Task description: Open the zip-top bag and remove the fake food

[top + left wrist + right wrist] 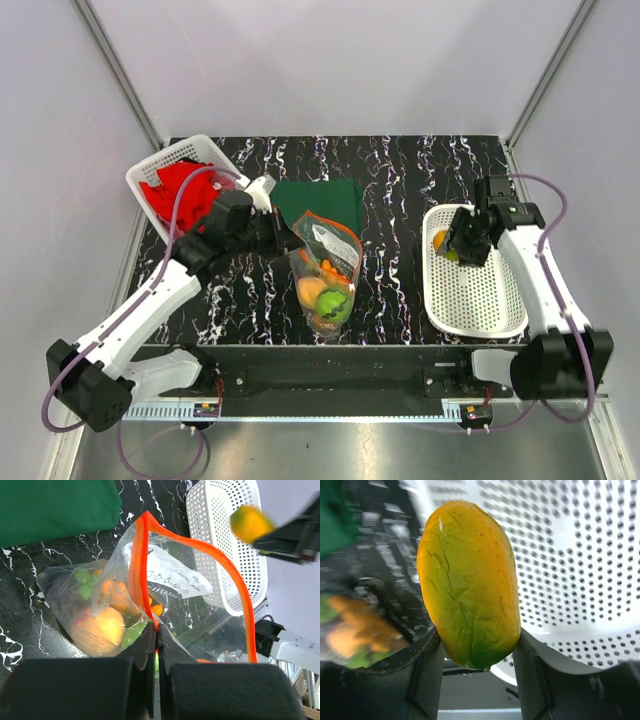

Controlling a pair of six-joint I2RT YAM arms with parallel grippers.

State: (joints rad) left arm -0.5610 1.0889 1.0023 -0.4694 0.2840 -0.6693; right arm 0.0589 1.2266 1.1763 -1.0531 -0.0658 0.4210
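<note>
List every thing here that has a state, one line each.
Bag: mouth open, food inside.
Left claw: shut on the bag's orange-red edge.
Right claw: shut on a mango.
Mango: held above the right basket.
Left basket: holds a red cloth.
Green cloth: lying flat on the table.

Left fingers [100, 690] pressed together, pinching; right fingers [417, 680] apart, gripping.
</note>
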